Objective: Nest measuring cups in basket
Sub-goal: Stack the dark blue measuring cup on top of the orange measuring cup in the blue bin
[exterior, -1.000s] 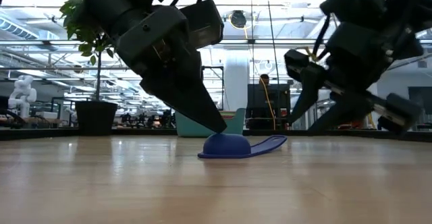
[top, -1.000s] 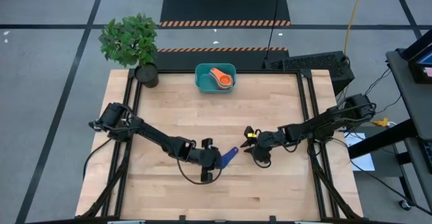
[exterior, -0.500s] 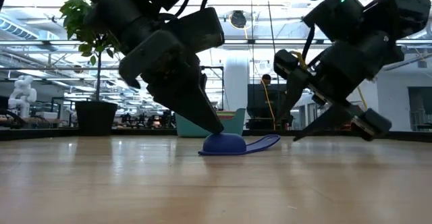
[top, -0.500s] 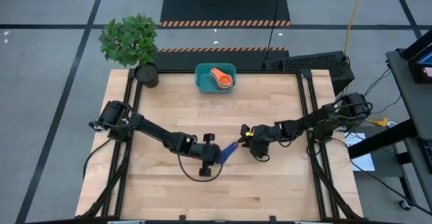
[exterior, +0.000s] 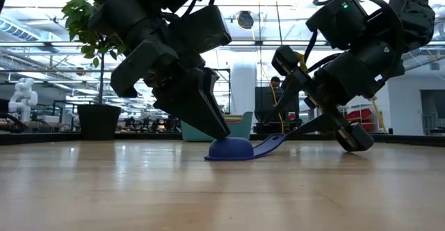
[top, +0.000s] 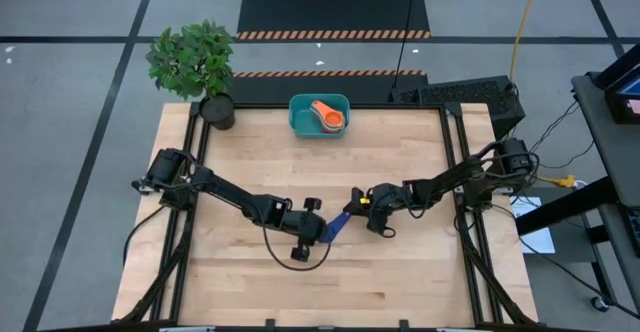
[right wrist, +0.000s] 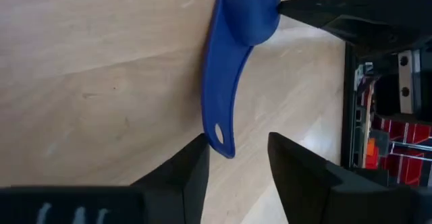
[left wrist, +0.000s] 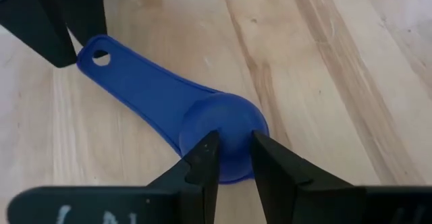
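While pinching the dark blue cup [left wrist: 223, 133], left gripper [left wrist: 233, 158] low, right gripper [right wrist: 236, 150] astride its handle.

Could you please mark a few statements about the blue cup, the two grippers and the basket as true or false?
1. The dark blue cup lies upside down on the table. True.
2. The left gripper has its fingertips on the cup's bowl. True.
3. The right gripper holds the cup lifted clear of the table. False: its jaws are open on either side of the end of the handle, and the bowl rests on the wood.
4. The basket is empty. False: it holds orange cups.
5. The plant pot stands at a far corner of the table. True.
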You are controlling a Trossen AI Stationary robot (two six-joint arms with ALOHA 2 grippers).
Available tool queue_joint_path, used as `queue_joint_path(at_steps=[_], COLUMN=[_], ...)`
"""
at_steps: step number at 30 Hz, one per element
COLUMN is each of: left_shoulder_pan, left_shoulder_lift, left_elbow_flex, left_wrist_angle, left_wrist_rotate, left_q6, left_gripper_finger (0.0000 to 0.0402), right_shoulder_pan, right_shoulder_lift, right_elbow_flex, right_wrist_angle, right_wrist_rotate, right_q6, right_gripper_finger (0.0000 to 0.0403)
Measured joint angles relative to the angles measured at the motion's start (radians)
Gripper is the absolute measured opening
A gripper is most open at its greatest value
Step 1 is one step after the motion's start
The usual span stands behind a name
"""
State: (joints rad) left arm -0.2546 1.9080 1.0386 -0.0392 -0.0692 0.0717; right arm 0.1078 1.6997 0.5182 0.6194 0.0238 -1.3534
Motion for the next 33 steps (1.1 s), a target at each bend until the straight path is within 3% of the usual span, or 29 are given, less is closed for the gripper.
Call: queue_joint_path(at_steps=[12, 18, 22, 26, 33], left_shoulder_pan=[0.026, 0.040, 0.042, 0.040, -0.006], left_shoulder_lift=[0.001, -0.011, -0.049, -0.146, -0.326], left_elbow_flex=[-0.001, -0.002, -0.005, -0.008, -0.006], left_wrist_angle=[-0.016, -0.025, -0.058, -0.129, -0.312], left_wrist_rotate=[-0.003, -0.003, -0.014, -0.113, -0.339], left_q6=[0.149, 0.179, 0.176, 0.128, 0.084], left_gripper_finger=[0.0085, 0.0085, 0.0085, 0.0085, 0.0086], right_shoulder_pan=[-0.005, -0.005, -0.005, -0.006, -0.015], right_shoulder_lift=[0.002, 0.003, 0.004, -0.003, -0.084], right_elbow_flex=[-0.001, 0.006, 0.010, 0.010, 0.005], right_wrist_angle=[-0.017, -0.024, -0.018, -0.006, -0.018], right_wrist_rotate=[-0.056, -0.075, -0.075, -0.062, 0.006], right_q6=[-0.026, -0.029, -0.029, 0.043, 0.339], right_gripper_finger=[0.0079, 0.0013, 0.0008, 0.0002, 0.0001])
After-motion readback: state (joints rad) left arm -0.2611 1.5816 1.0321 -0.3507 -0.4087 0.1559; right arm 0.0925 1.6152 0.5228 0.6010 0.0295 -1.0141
